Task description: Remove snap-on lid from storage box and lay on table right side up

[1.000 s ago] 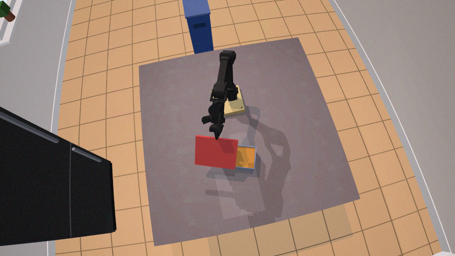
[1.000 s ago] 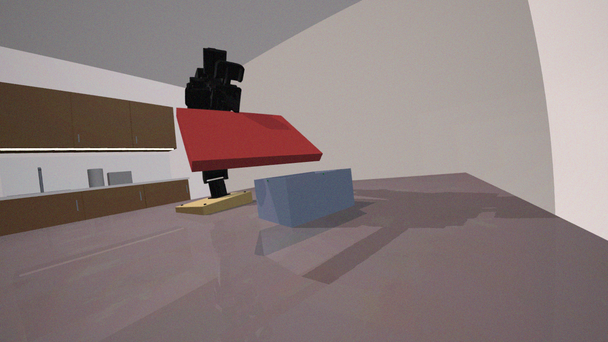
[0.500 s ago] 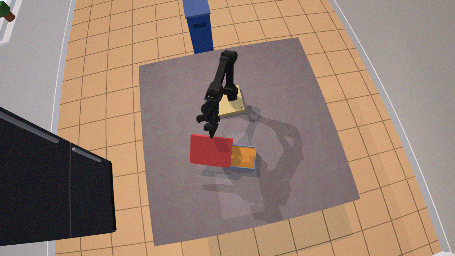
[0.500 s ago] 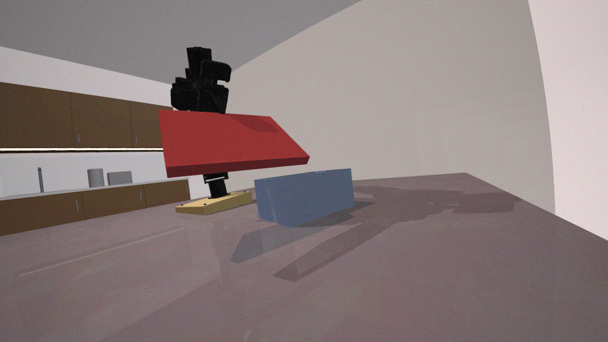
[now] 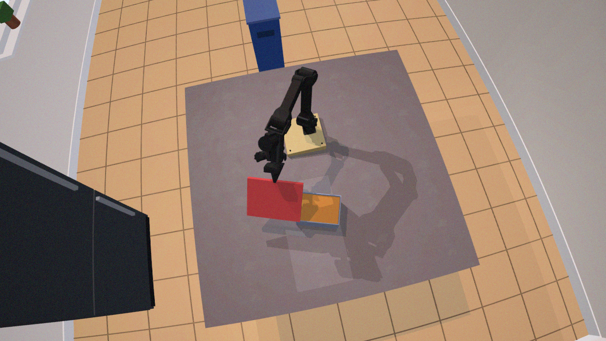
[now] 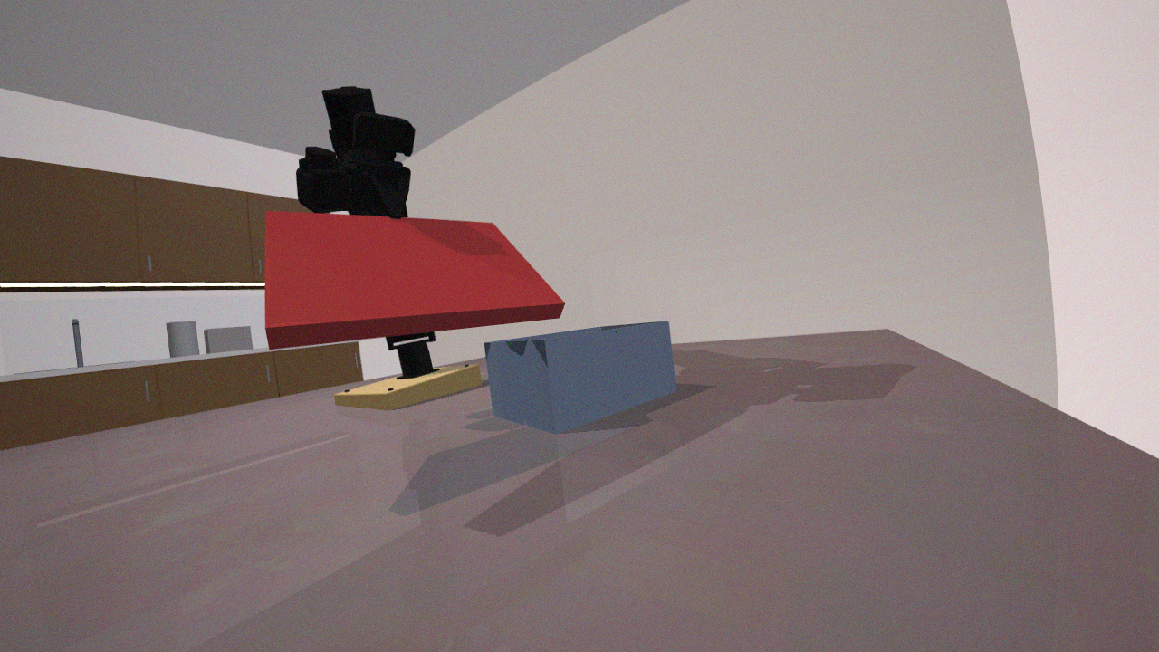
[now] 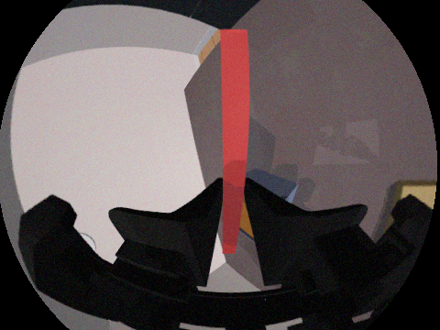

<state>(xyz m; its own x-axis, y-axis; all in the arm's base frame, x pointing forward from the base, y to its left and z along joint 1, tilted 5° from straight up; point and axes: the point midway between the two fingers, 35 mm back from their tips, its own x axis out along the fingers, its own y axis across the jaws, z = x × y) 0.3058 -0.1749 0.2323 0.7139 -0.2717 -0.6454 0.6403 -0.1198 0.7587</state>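
- Carrying the red lid (image 5: 271, 199) (image 6: 388, 275) (image 7: 235, 92) through the air, free of the blue box (image 5: 319, 226) (image 6: 526, 388) (image 7: 270, 183) and not yet down on the table (image 5: 381, 105) (image 6: 810, 527) (image 7: 321, 82); by judgement, in the sideways transfer between removing and laying down.
- Gripping one long edge of the lid in the gripper (image 5: 274, 175) (image 6: 380, 212) (image 7: 234, 180), with fingers only slightly apart, closed on that thickness.
- Hanging tilted, with broad face showing and far edge lower than the held one (so, nowhere near flat).
- Next, to judge by the overlap seen from above: move farther from the box, then level and lower, keeping the broad face upward. Best not to drop early, for fear of clipping the rim or slapping down on one edge.
- Seen from the top: lid across one end of the box, orange interior (image 5: 324, 211) exposed at the other. Seen from the exterior: a gap between lid and box, impossible to read from overhead, but nothing of the orange.
- Seen from the wrist: lid nearly edge-on between both fingers; perhaps pinched near mid-edge, though hard to be sure with such foreshortening.
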